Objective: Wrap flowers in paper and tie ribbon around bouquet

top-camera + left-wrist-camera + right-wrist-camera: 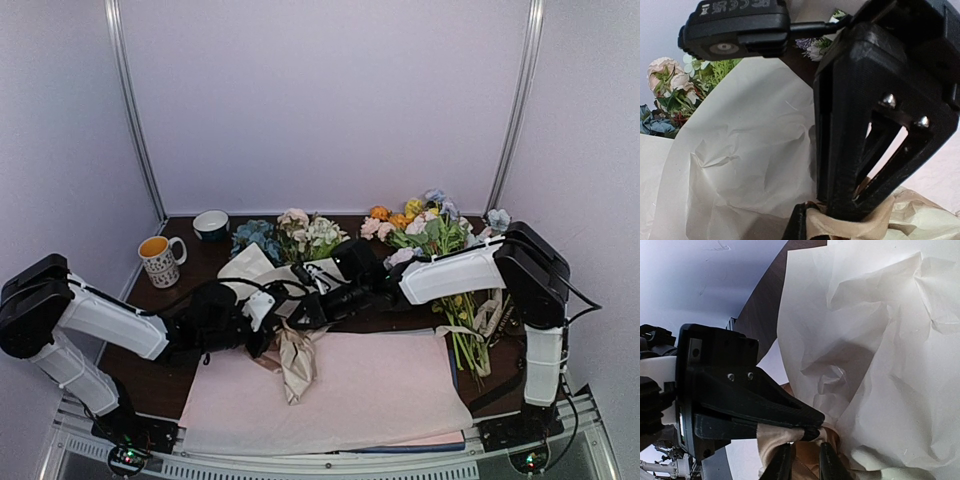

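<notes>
Tan ribbon (773,437) is pinched once: left gripper (812,431) clenched on it, right gripper (804,466) part open alongside.

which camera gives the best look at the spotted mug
Top external: the mug stands whole at the table's back left, near a bowl. Neither wrist view shows it.

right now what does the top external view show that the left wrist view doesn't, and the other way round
Only the top external view: the patterned mug and the bowl at the far left. Only the left wrist view: the right gripper seen close, its tips part open at the tan ribbon. Both: the creased cream paper and pink and blue flower heads.
</notes>
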